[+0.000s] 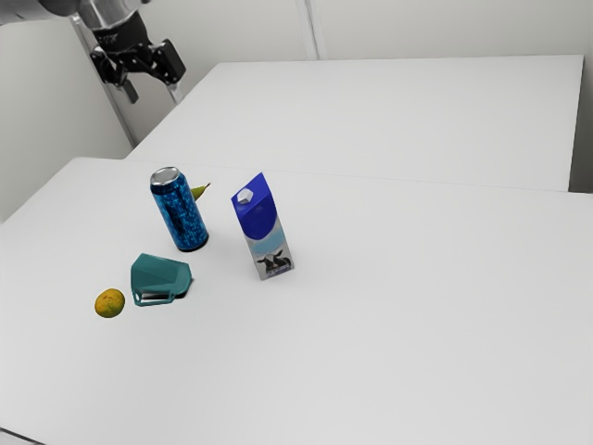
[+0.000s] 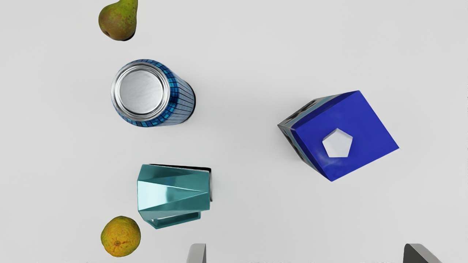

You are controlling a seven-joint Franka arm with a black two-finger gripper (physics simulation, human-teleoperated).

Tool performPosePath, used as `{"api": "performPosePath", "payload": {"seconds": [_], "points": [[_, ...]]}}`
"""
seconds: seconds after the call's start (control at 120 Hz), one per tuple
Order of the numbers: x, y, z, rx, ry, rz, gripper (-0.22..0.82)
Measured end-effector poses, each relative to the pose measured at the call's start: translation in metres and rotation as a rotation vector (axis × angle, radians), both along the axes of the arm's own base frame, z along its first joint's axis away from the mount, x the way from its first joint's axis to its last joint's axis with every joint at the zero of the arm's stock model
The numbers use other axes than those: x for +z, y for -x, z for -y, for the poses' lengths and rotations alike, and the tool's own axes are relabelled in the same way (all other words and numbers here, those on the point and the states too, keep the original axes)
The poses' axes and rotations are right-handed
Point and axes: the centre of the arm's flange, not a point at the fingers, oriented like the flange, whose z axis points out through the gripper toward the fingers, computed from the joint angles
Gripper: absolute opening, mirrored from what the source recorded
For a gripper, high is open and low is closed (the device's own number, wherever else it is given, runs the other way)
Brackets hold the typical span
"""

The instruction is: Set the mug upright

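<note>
In the exterior view, the teal mug [image 1: 159, 275] is seen lying on its side on the white bench [image 1: 417, 343], between the orange fruit [image 1: 109, 303] and the blue carton [image 1: 262, 227]; its long axis is laid roughly across the view, the wider end pointed to the exterior view's left, the narrower end to the exterior view's right; the handle [image 1: 155, 300] is turned toward the camera; the blue can [image 1: 180, 209] is stood upright just beside it, and the pear [image 1: 198, 192] is partly hidden by the can; the claw [image 1: 153, 89] is held above the bench, well apart from the mug. In the wrist view, the mug's axis is set nearly parallel to the line between the fingertips; its narrower end is directed toward the carton's side, its handle away from the can; the claw's fingertips are spread wide apart, with nothing gripped.
</note>
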Motion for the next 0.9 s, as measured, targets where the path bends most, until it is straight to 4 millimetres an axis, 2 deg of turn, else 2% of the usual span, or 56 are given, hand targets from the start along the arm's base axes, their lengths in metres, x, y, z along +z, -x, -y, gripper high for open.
{"api": "performPosePath", "payload": {"seconds": [0.067,0.133,0.225,0.317,0.417,0.575,0.642,0.675,0.717,0.8,0.85,0.9], "points": [[-0.005,0.003,-0.001,0.002,0.009,-0.013,0.59],[-0.021,0.005,-0.008,0.013,0.026,-0.044,0.59],[-0.061,0.012,-0.025,0.047,0.078,-0.119,0.59],[-0.113,0.04,-0.064,0.099,0.212,-0.185,0.59],[-0.158,0.07,-0.122,0.161,0.347,-0.191,0.58],[-0.257,0.136,-0.251,0.345,0.601,-0.072,0.58],[-0.279,0.162,-0.301,0.403,0.656,0.038,0.58],[-0.288,0.17,-0.318,0.414,0.676,0.094,0.59],[-0.301,0.163,-0.32,0.386,0.701,0.143,0.59],[-0.328,0.115,-0.286,0.237,0.73,0.188,0.58],[-0.335,0.095,-0.284,0.17,0.726,0.225,0.58],[-0.343,0.087,-0.286,0.12,0.733,0.261,0.58]]}}
